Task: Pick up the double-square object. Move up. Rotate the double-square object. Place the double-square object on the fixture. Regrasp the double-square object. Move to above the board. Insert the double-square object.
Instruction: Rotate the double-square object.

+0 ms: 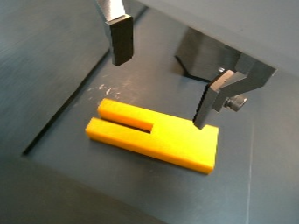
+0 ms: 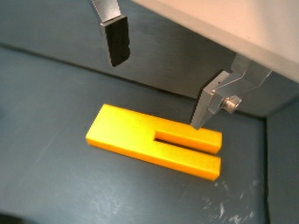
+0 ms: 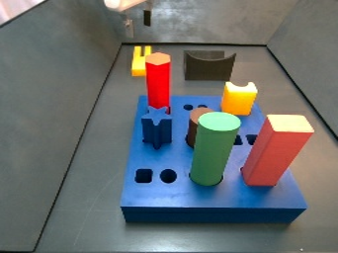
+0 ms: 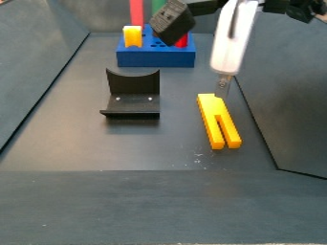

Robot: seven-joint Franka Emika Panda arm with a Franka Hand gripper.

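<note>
The likeliest trouble is a bad first grasp. The gripper [image 1: 163,74] hangs above the dark grey table [image 2: 47,96] with its flat silver fingers [image 1: 121,42] spread wide apart and nothing between them. In both wrist views one finger tip sits over, or close to, an end of the long yellow-orange double-square object [image 1: 152,133], while the other finger is well off to the far side of it. If the arm descends from this offset, I judge that a finger could land on top of the piece instead of beside it, pressing it into the table or pushing it askew. A closing grip not squared to its long sides could also twist the piece, leaving it tilted for the later rotation and the placing on the fixture.

The double-square object [image 2: 158,142] lies flat on the table, untouched, a smooth bright prism with a slot-like step running part of its length, so that one end looks split into two bars. In a side view it lies just beside the small dark fixture [image 4: 130,93], apart from it, near the side wall. The thick blue square board [image 3: 211,178], bearing red, green, yellow and blue pegs, stands well apart from the piece.
</note>
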